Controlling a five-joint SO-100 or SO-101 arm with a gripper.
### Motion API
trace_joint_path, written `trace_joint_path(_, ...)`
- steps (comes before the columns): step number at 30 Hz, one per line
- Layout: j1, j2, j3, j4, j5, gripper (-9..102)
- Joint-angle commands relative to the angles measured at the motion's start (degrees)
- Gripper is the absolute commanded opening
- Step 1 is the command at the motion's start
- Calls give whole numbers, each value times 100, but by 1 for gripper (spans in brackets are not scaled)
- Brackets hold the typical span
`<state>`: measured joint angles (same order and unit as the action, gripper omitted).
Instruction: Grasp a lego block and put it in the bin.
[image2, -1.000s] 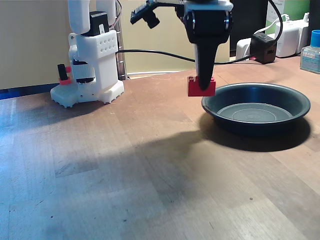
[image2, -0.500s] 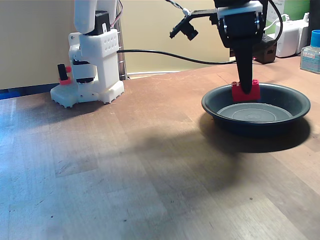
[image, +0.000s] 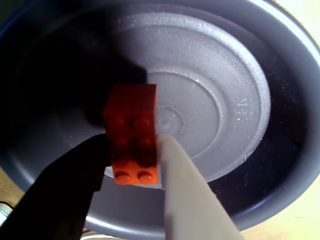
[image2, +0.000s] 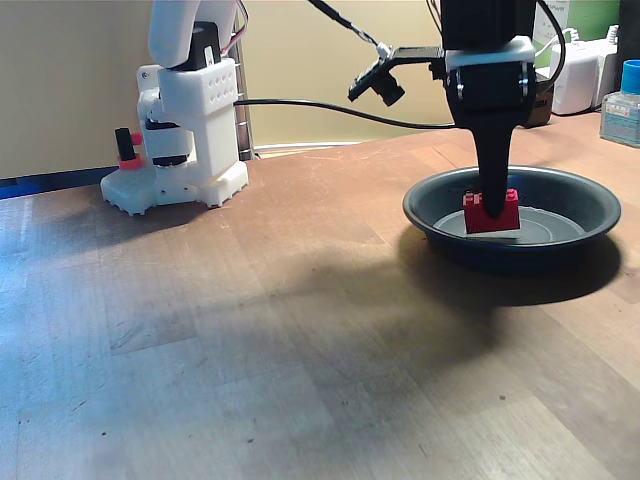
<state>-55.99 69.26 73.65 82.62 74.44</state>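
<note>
In the wrist view the red lego block (image: 132, 132) is clamped between a dark finger (image: 65, 190) on the left and a pale finger (image: 190, 200) on the right, studs facing the camera. My gripper (image: 134, 159) is shut on it, directly over the ringed bottom of the dark grey bin (image: 225, 90). In the fixed view the gripper (image2: 492, 205) reaches down into the bin (image2: 430, 205), with the lego block (image2: 490, 212) held low inside, near the bottom. Whether the block touches the bottom I cannot tell.
The white robot base (image2: 185, 130) with a small red knob (image2: 127, 150) stands at the back left of the wooden table (image2: 250, 330). A black cable (image2: 330, 108) runs along the back. White boxes (image2: 580, 70) and a blue-capped bottle (image2: 625, 100) sit at the far right.
The gripper carried the lego block rightward from beside the bin's left rim to over the bin, then lowered it down inside the bin.
</note>
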Motion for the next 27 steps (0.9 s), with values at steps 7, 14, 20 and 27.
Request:
trace_joint_path(7, -9, 53, -229, 53, -44, 13)
trace_joint_path(14, -62, 70, -492, 281, -44, 13)
trace_joint_path(20, -70, 62, -1213, 1151, -246, 14)
trace_joint_path(27, -9, 62, -1617, 1380, -272, 13)
